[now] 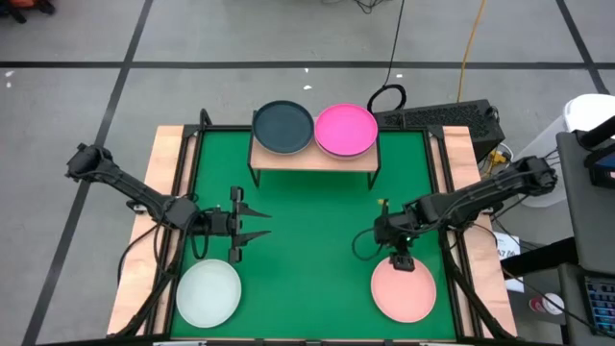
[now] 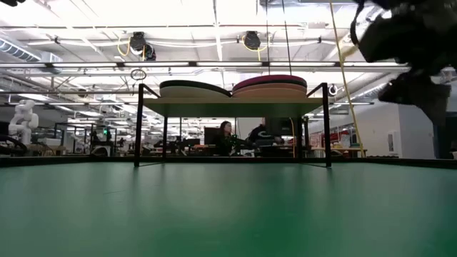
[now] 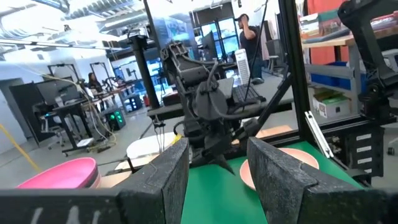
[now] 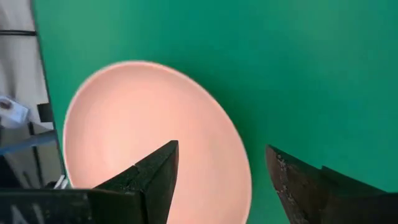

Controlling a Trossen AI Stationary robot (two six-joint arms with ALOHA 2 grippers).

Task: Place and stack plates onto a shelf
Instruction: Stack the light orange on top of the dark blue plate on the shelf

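The shelf (image 1: 312, 156), a light board on black legs, stands at the mat's far side. It carries two stacks: a dark teal-grey plate (image 1: 283, 127) tops the left one and a magenta plate (image 1: 346, 130) the right. The low view shows paler plates under each top plate (image 2: 275, 84). A pale pink plate (image 1: 404, 290) lies flat at the near right, a mint-white plate (image 1: 209, 293) at the near left. My right gripper (image 4: 221, 180) is open and points down over the pink plate's far rim (image 4: 239, 155). My left gripper (image 1: 252, 223) is open above the mat, left of centre, pointing right.
A green mat (image 1: 312, 240) covers the table between wooden side strips (image 1: 163, 192). Bare mat lies between the two arms and in front of the shelf. Cables and a dark box (image 1: 442, 117) sit beyond the far right corner. People stand in the room behind.
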